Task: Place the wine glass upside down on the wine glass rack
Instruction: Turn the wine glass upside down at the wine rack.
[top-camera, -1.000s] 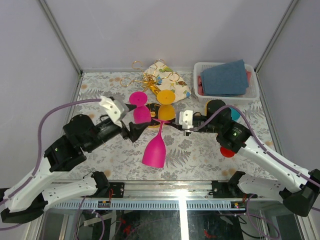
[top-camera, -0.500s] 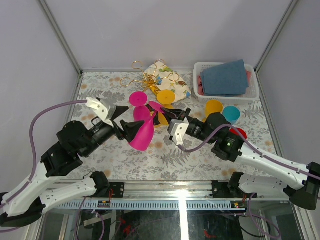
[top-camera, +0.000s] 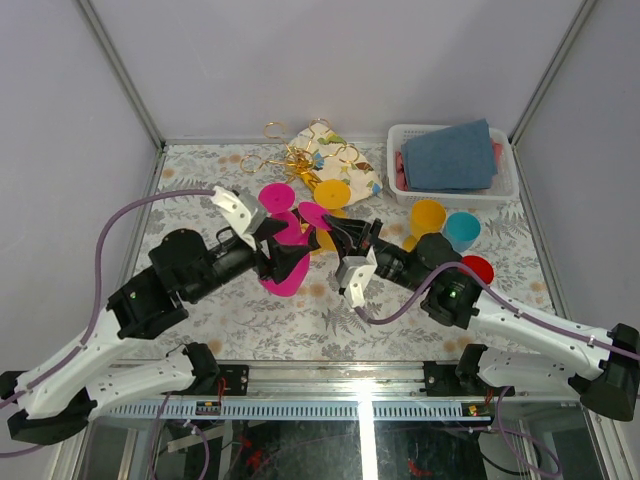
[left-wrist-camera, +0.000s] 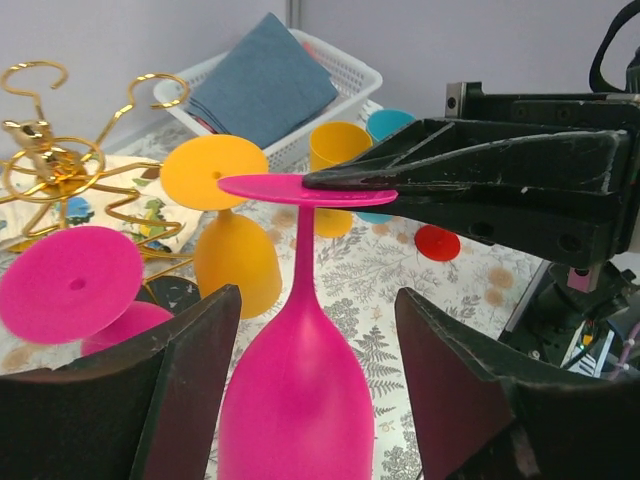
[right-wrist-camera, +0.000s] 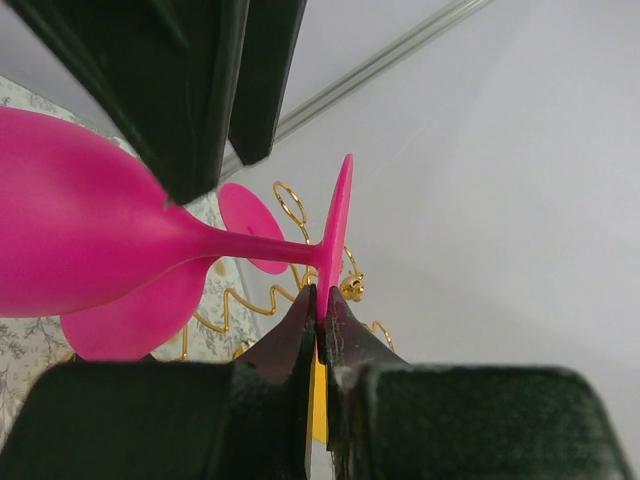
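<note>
Below both pincers lies the patterned surface (top-camera: 200, 190); on it, beyond the pincer tips and well apart from them, stands the wine glass rack (top-camera: 300, 158). Pink wine glass (top-camera: 285, 270) hangs in the air between the two arms, inverted: foot up, bowl (left-wrist-camera: 300, 420) down. The left pincer (left-wrist-camera: 315, 295) is open, one jaw either side of the stem with a gap on each side, so no grip. The right pincer (right-wrist-camera: 320, 300) is fully closed, nipping the rim of the foot disc (right-wrist-camera: 335, 230).

Judged step: mid-air handover or steadying, glass not yet racked.

Next move calls for:
- a gentle left closure on the stem;
- threading the stem into a free loop, clear of the orange glass (left-wrist-camera: 235, 265) and second pink glass (left-wrist-camera: 70, 285) at the rack.
</note>
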